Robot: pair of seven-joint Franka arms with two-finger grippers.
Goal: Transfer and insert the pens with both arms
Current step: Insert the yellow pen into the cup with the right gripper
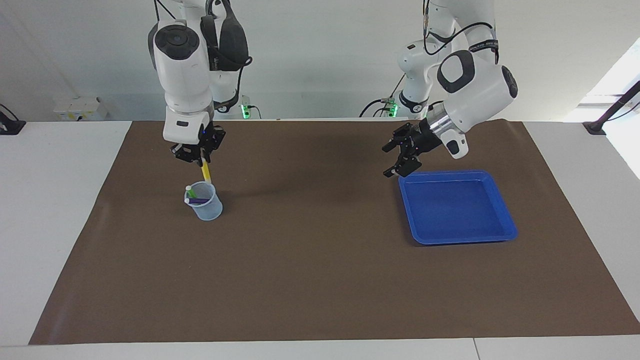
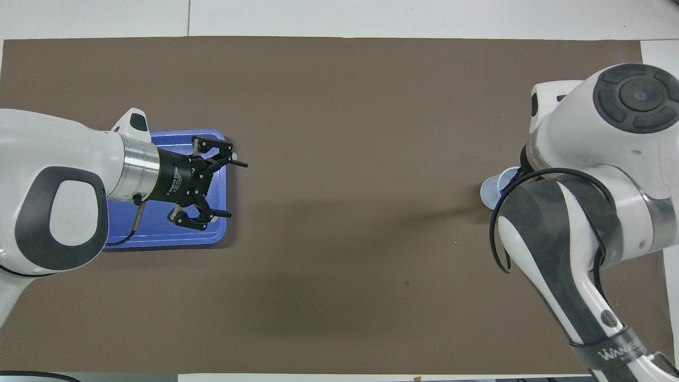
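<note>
A robotics lab, by the look of it: two large white arms (image 1: 182, 75) are mounted at a white table (image 1: 60, 210) against a bare pale wall (image 1: 320, 60). A brown mat (image 1: 320, 280) covers the table, with loose cables (image 1: 380, 102) trailing near the arms' bases.

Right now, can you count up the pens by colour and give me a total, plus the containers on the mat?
Yellow pen: 1, held by the right gripper, its lower end at the clear cup mouth
Green pen: 1, in the cup
Purple pen: 1, in the cup
Clear cup: 1
Blue tray: 1
Total: 3 pens, 2 containers, 5 things
</note>
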